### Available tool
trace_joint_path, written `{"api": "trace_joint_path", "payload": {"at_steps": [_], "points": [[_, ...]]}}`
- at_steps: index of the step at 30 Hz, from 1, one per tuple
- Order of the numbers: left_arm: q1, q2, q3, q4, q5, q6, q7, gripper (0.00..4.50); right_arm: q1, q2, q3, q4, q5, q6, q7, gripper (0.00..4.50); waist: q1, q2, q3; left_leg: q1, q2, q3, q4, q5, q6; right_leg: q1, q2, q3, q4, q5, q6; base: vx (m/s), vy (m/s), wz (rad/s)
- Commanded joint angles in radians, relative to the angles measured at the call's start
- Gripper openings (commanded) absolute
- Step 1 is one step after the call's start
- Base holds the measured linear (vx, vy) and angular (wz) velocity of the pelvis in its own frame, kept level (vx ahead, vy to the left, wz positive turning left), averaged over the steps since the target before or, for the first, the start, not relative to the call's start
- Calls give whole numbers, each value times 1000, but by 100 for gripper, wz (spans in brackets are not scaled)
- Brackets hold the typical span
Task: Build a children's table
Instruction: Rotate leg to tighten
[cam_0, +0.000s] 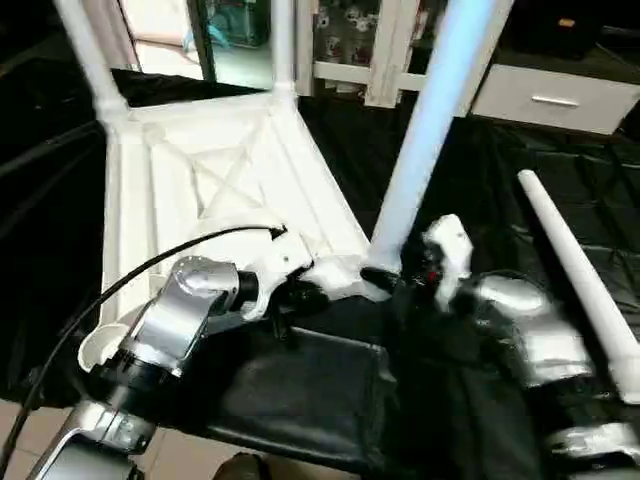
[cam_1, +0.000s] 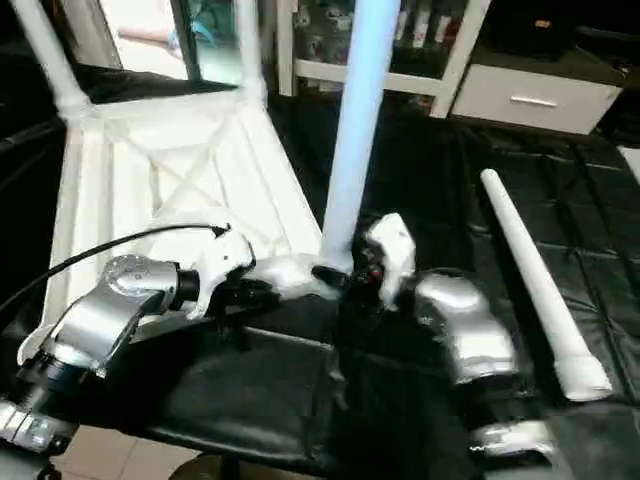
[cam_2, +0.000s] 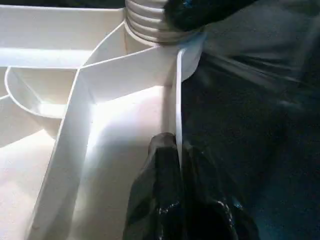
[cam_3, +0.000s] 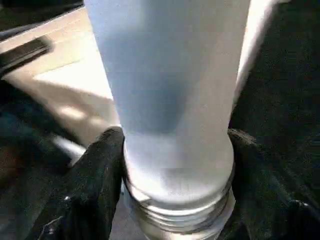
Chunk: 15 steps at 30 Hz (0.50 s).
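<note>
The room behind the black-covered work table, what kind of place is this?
Probably a room in a home, such as a living room. A large work table under a crinkled black sheet fills the foreground. Behind it stand white cabinets with glass doors and a white drawer unit with a metal handle.

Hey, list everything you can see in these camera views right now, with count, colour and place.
Square plastic table top: one, white, lying underside-up on the work table, X-ribs showing.
Fitted tube legs: two, white, upright in the far corner sockets.
Held tube leg: one, white, threaded end at the near corner socket.
Loose tube leg: one, white, lying on the sheet beside the right arm.
Work table sheet: one, black.
Cabinet drawer: one, white, behind.
Left gripper: black fingers, pinching the top's rim.
Right gripper: black fingers, around the held leg.
</note>
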Motion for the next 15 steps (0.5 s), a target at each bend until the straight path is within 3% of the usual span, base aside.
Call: {"api": "trace_joint_path", "payload": {"at_steps": [1,4,6,15], "points": [[-27,-72,-16,-14,-55,-12,2,0,-6,21,-19,-4,-27,34,-121,272,-5,-17,-69,23,47,-21,-68,-243,44,39,-47,32,-65,-351,-200,0,0,0],[-138,-197,13,87,-29,48,166,0,4,155,-5,47,-102,18,-357,271,-13,-16,-68,24,44,-19,-69,-261,24,33,-46,35,-70,-354,-194,0,0,0],[-170,-237,18,106,-28,72,203,0,1,205,-5,77,-125,9,-448,270,-15,-17,-72,20,41,-22,-69,-247,20,41,-50,33,-68,-337,-196,0,0,0],[-202,-280,12,113,-19,91,237,0,-3,313,12,85,-122,-39,-508,270,-19,-16,-73,16,41,-19,-64,-207,75,45,-44,30,-62,-233,-208,0,0,0]]}}
